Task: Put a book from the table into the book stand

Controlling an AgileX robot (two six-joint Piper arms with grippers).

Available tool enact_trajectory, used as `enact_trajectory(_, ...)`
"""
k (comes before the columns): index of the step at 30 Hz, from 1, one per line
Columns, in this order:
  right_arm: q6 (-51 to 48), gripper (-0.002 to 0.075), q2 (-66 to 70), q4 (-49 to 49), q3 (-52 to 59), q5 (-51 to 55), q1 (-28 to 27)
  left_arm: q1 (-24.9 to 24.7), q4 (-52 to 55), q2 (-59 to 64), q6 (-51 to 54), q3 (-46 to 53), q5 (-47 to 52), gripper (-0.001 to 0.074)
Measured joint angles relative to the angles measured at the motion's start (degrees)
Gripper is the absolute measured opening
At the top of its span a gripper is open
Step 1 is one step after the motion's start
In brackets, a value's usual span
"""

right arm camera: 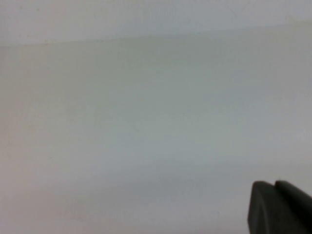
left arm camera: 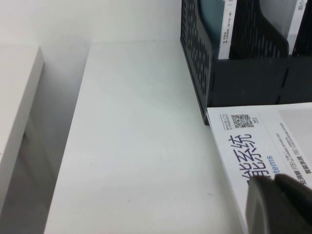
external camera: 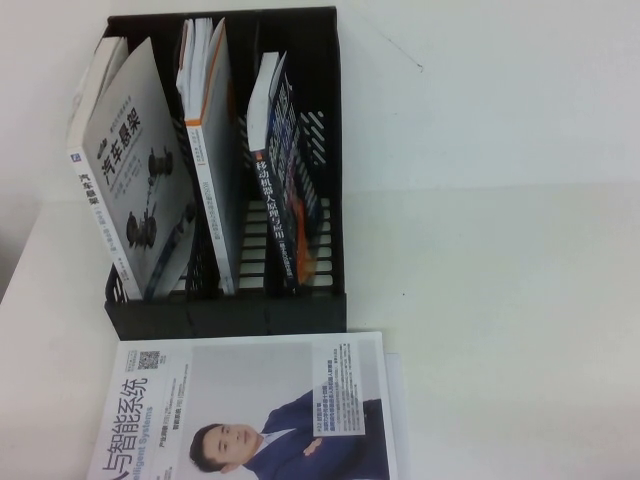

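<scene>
The dark navy book (external camera: 290, 200) with white Chinese title stands leaning in the right slot of the black book stand (external camera: 225, 312), at the back left of the white table (external camera: 500, 300). Neither gripper shows in the high view. In the left wrist view my left gripper (left arm camera: 274, 180) is shut and empty, just over the near corner of the pale book (left arm camera: 258, 141), with the stand (left arm camera: 243, 83) beyond it. In the right wrist view my right gripper (right arm camera: 274, 184) is shut and empty over bare tabletop.
The stand also holds a grey car-chassis book (external camera: 135, 190) in its left slot and a white-and-orange book (external camera: 208, 130) in the middle slot. The pale book picturing a suited man (external camera: 250, 410) lies flat in front of the stand. The table's left edge (left arm camera: 73, 146) drops off.
</scene>
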Motion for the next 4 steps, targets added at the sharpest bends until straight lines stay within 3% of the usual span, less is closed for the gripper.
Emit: enact_trajectory(4,-3.8,-0.0002,0.0,2.1,0.0,-0.3,0.3,0.0,0.0,0.0,0.0,0.0,0.0,-0.0002)
